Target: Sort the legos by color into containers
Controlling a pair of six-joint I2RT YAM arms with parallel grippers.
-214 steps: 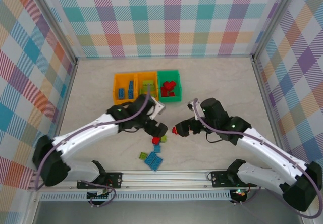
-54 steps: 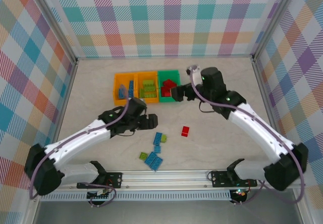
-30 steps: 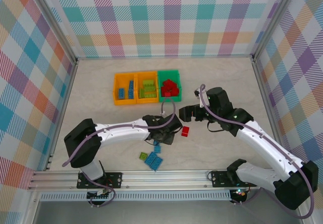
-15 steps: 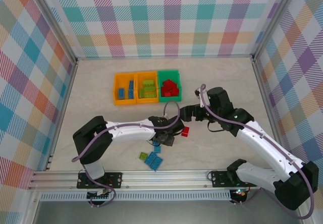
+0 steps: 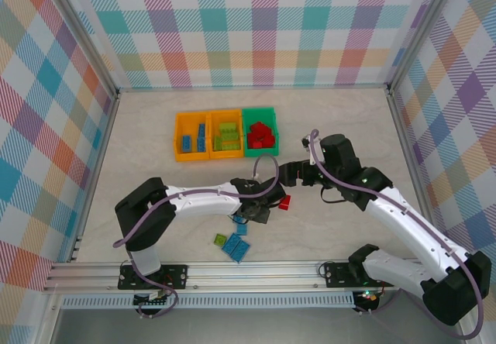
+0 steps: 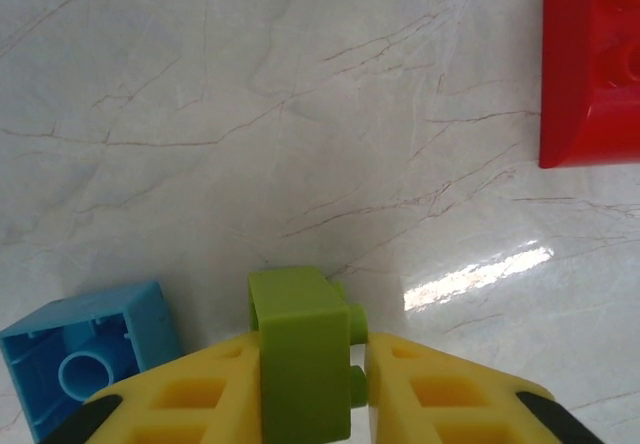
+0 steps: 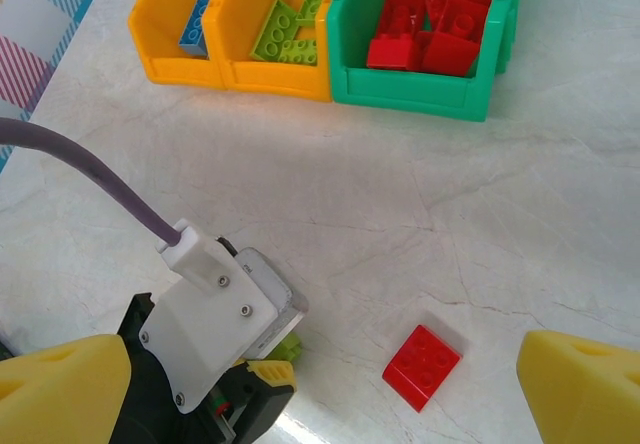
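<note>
Nearest you on the pale, marble-veined glossy desk (image 6: 250, 114) lie the leftovers: a pair of flat blue studded plastic plates (image 5: 236, 247) with a small lime green plate (image 5: 221, 239) just beside them, and a little farther in a light blue hollow-bottomed plastic brick (image 6: 90, 359) tipped on its side. Right next to that blue brick, your left claw (image 6: 310, 394) is pinched narrow on a small lime green plastic brick (image 6: 300, 344), its yellow ribbed fingers (image 6: 190, 404) pressing both flat faces while the studs point sideways toward one finger; the brick looks low over the desk, though you cannot tell whether it touches. Just beyond it sits a loose red square studded plastic brick (image 7: 421, 367), flat and studs up, turned corner-on. Your right claw (image 7: 325, 389) hangs spread wide and empty high above that brick, which lies between its fingertips, closer to the right one, so the right arm is the natural one for it. Farthest off, the three smooth open bins stand touching in a row: the orange plastic bin with blue bricks (image 7: 170, 64), the orange plastic bin with lime bricks (image 7: 275, 79), and the green plastic bin heaped with red bricks (image 7: 410, 94). Your held brick's bin is the middle one, away and to the left of the left claw.
</note>
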